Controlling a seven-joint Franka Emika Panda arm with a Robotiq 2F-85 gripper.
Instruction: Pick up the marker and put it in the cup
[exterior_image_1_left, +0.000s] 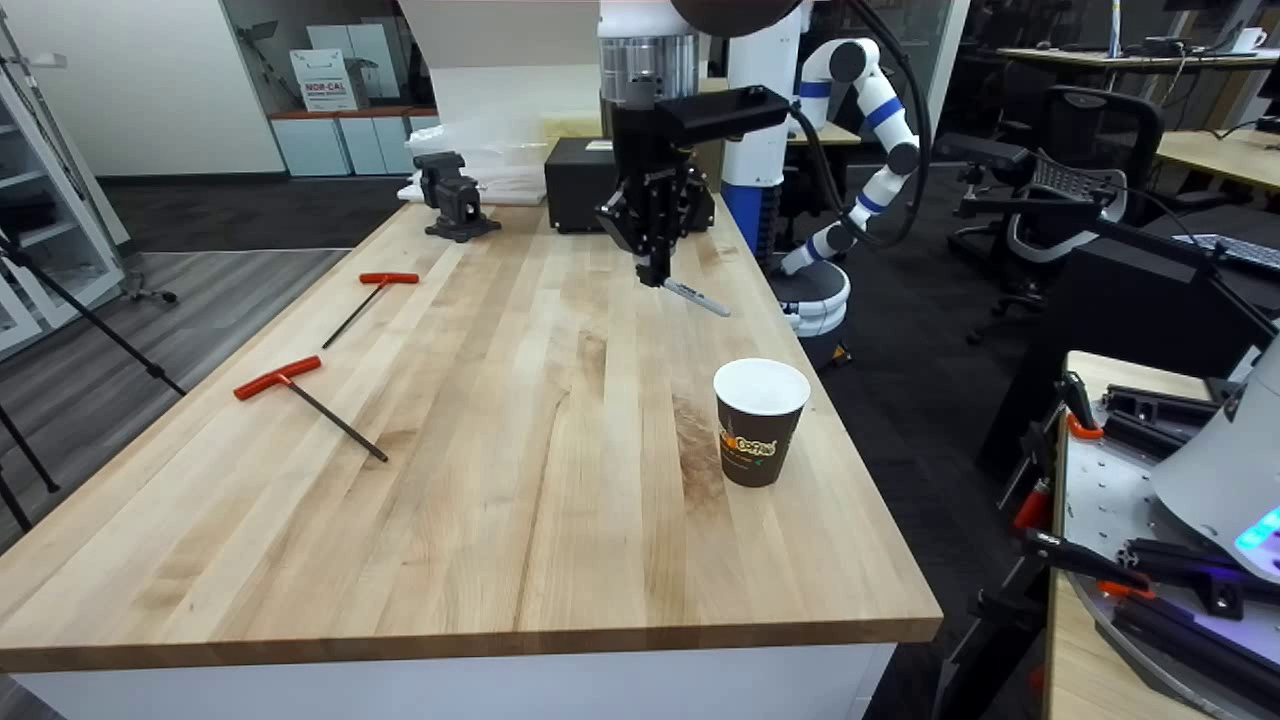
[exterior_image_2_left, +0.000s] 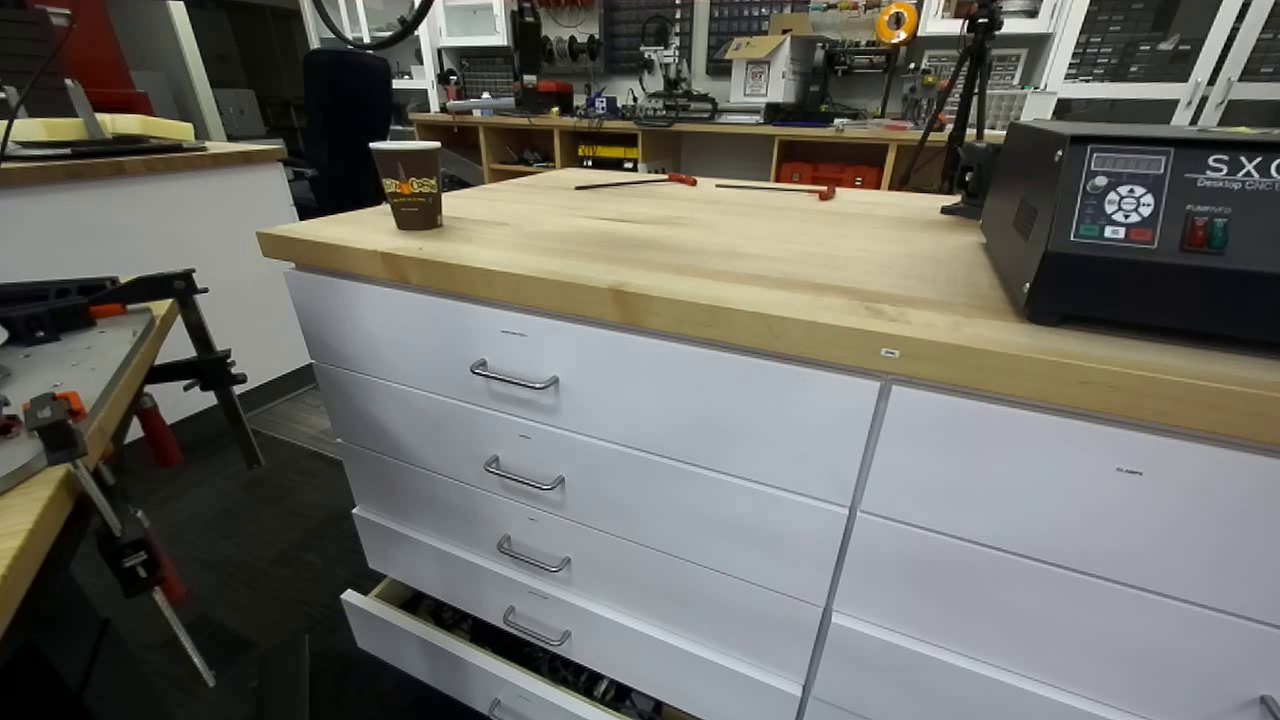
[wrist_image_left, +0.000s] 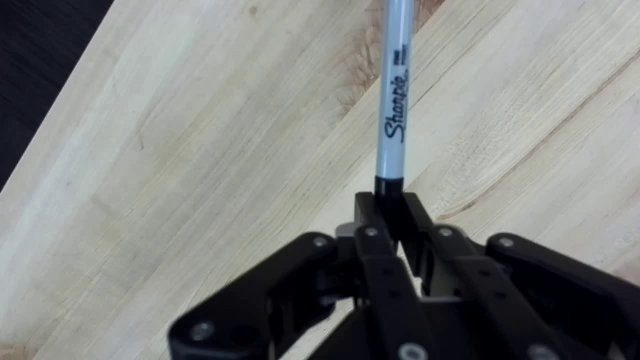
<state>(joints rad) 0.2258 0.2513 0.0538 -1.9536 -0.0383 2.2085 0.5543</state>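
Clamped in the closed gripper (wrist_image_left: 390, 202), a Sharpie marker (wrist_image_left: 394, 95) is held by its black end, with the gray barrel exposed. In an exterior view, the marker is held tilted over the desk (exterior_image_1_left: 470, 510), apart from the brown paper coffee cup (exterior_image_1_left: 754, 440), which is stood upright. Two red T-handle hex keys (exterior_image_1_left: 280, 377) are laid near the opposite edge.
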